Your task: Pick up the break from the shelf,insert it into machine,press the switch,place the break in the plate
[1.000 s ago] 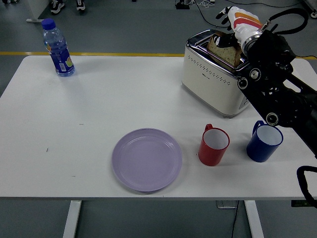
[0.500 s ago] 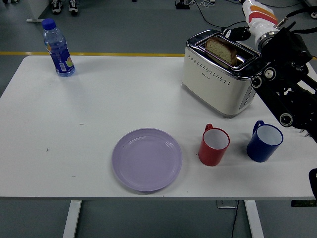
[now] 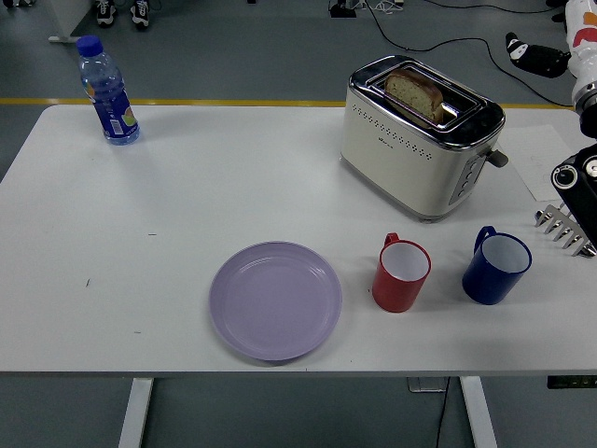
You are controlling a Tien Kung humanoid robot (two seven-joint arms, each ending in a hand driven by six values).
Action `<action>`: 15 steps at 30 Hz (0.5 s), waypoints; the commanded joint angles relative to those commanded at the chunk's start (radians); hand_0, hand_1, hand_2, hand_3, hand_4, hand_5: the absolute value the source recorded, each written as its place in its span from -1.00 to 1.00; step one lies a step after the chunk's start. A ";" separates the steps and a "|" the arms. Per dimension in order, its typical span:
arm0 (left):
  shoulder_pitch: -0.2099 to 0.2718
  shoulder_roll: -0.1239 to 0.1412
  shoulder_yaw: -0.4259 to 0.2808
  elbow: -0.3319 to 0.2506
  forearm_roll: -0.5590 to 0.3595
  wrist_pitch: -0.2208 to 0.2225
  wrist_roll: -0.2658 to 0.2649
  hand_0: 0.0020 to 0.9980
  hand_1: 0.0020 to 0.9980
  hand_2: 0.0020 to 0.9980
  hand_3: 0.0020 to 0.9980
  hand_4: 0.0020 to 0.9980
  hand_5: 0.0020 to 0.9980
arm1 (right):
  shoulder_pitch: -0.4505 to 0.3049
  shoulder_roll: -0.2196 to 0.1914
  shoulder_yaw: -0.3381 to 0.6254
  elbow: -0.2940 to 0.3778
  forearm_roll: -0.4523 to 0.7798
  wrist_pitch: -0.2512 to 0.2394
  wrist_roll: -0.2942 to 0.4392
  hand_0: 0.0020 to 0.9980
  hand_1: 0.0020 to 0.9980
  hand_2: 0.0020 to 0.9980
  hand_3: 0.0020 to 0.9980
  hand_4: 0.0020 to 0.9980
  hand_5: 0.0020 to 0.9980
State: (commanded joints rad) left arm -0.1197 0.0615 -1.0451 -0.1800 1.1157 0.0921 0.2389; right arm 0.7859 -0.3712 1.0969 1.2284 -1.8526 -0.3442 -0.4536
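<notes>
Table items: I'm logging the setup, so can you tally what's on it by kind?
Mugs: 2, a red mug and a blue mug
Plates: 1, purple plate
Bottles: 1, water bottle
Toasters: 1, toaster
Bread slices: 1, bread in the toaster slot
Racks: 1, metal rack, partly visible
Total: 7

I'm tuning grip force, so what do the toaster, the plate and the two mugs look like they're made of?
Toaster: cream glossy body, likely painted metal, with mirror-like chrome top trim. Plate: lilac, matte, evenly coloured, probably plastic or melamine. Red mug and blue mug: glossy coloured outsides, white insides, which suggests enamel or glazed ceramic.
</notes>
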 joint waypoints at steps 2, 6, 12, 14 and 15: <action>0.002 -0.001 -0.002 0.000 0.003 0.000 0.001 0.37 0.38 0.36 0.12 -0.44 0.67 | -0.032 -0.027 -0.001 0.034 0.003 -0.001 -0.003 -0.39 -0.29 -0.10 0.51 -0.33 -0.71; 0.005 -0.002 -0.003 0.000 0.005 -0.001 0.001 0.37 0.38 0.36 0.12 -0.44 0.67 | -0.083 -0.066 0.002 0.080 0.010 -0.007 -0.005 -0.39 -0.29 -0.10 0.51 -0.33 -0.71; 0.007 -0.002 0.000 0.000 0.001 -0.001 0.000 0.37 0.38 0.36 0.12 -0.44 0.67 | -0.138 -0.107 -0.010 0.126 0.040 0.002 -0.007 -0.71 -0.53 -0.29 0.55 -0.33 -0.97; 0.008 -0.002 -0.002 0.000 0.004 -0.001 0.001 0.37 0.38 0.35 0.12 -0.44 0.67 | -0.162 -0.120 -0.019 0.143 0.053 0.026 -0.009 -0.86 -0.74 -0.46 0.57 -0.14 -1.00; 0.008 -0.003 -0.003 0.000 0.005 -0.001 0.001 0.37 0.38 0.35 0.12 -0.44 0.67 | -0.169 -0.123 -0.021 0.147 0.055 0.033 -0.009 -0.86 -0.74 -0.46 0.57 -0.14 -1.00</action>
State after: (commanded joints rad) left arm -0.1112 0.0589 -1.0483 -0.1800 1.1209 0.0910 0.2398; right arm 0.6171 -0.4940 1.0756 1.3752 -1.7978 -0.3108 -0.4623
